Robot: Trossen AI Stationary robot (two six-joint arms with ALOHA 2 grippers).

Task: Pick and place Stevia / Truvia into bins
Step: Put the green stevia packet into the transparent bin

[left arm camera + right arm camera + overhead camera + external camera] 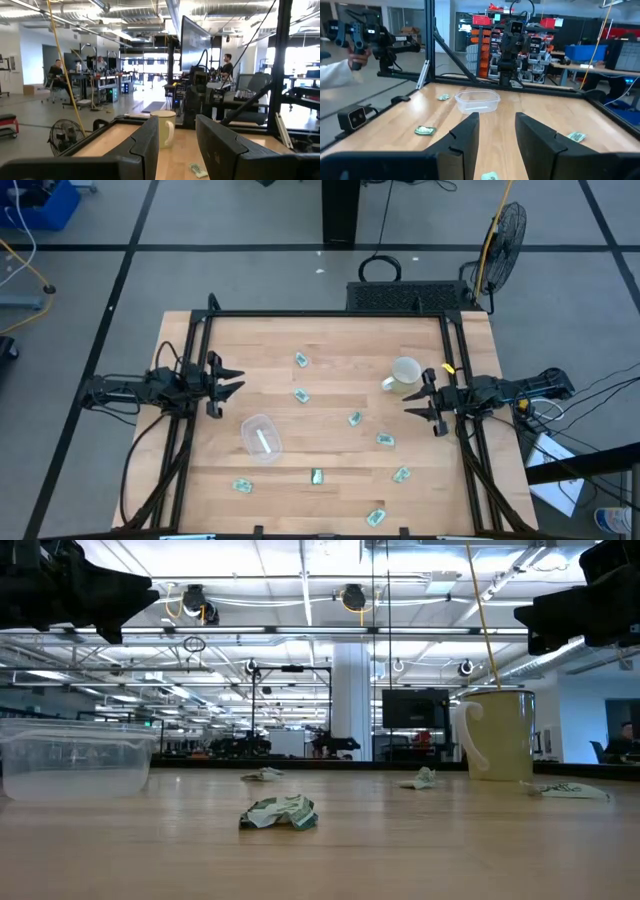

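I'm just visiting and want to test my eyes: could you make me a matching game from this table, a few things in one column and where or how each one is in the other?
Things:
1. white mug
2. clear bin
3. left gripper
4. right gripper

Descriptions:
A. at the table's left edge, fingers open, holding nothing
B. on the wood among the packets, with no packet inside
C. upright near the right side, handle showing
D. beside the mug, fingers open, holding nothing

Pairs: 1-C, 2-B, 3-A, 4-D
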